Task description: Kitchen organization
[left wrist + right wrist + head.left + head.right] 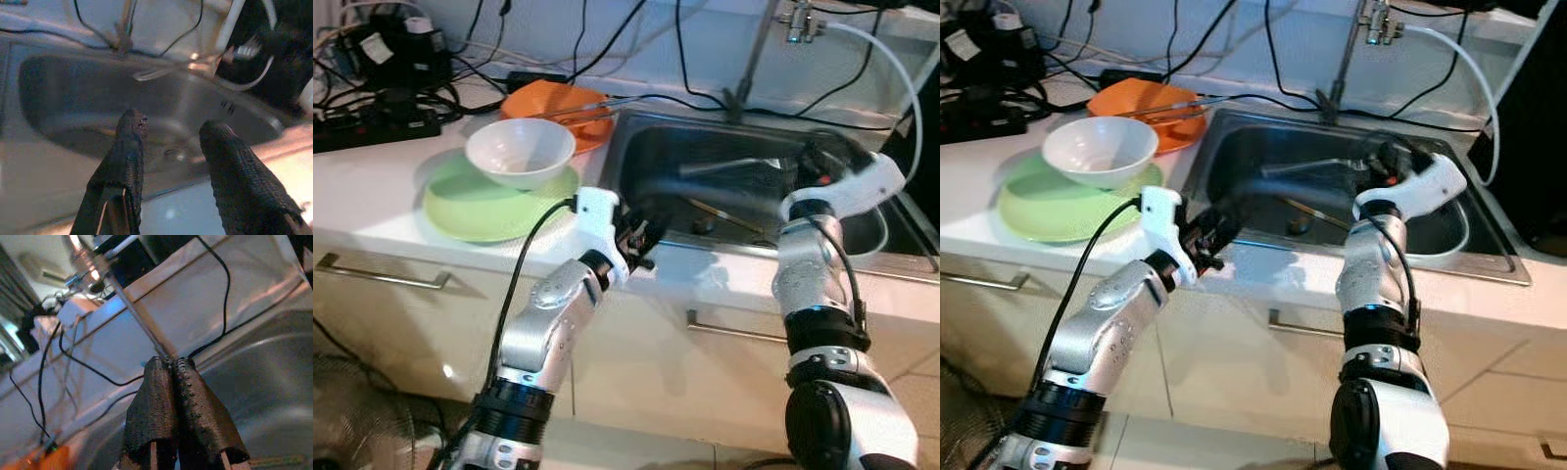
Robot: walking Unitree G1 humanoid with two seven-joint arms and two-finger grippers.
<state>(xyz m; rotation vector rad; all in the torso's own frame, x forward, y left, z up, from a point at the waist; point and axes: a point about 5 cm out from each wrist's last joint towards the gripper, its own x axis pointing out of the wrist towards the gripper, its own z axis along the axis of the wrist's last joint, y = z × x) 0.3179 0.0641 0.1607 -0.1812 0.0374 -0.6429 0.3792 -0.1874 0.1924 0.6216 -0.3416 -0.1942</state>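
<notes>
While over steel sink (646, 147), left hand (171, 134) spread, right hand (170, 363) pressed together, textured blk fingers.

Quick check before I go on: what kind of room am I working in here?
Most likely a home kitchen: a steel sink with a tap is set into a white counter, and a white bowl sits on a green plate beside it.
</notes>
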